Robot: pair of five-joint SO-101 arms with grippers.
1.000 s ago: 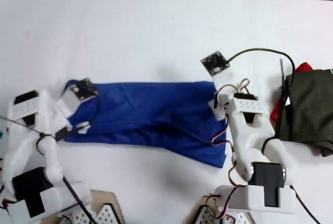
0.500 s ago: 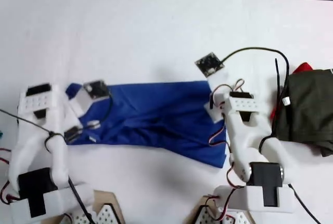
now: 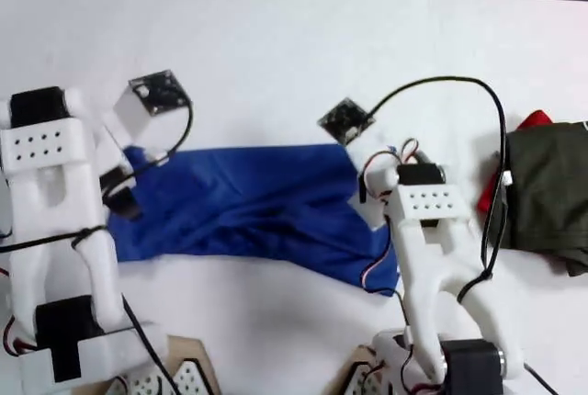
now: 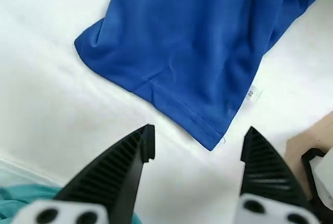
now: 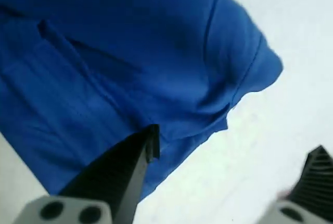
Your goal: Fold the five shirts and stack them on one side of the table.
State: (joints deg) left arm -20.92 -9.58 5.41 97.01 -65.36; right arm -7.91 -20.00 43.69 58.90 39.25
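Two spread tools hover over a smooth white worktop (image 3: pixel 276 46): left tool (image 4: pixel 199 139) above the stitched hem corner of a creased blue fabric shirt (image 3: pixel 257 202), right tool (image 5: pixel 234 148) above its rumpled fold.

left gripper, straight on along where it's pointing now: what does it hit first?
Probably the hem corner of the blue shirt: the left wrist view puts it between the open fingers of the left gripper. Depth is unclear; a little off and it lands on the bare table instead.
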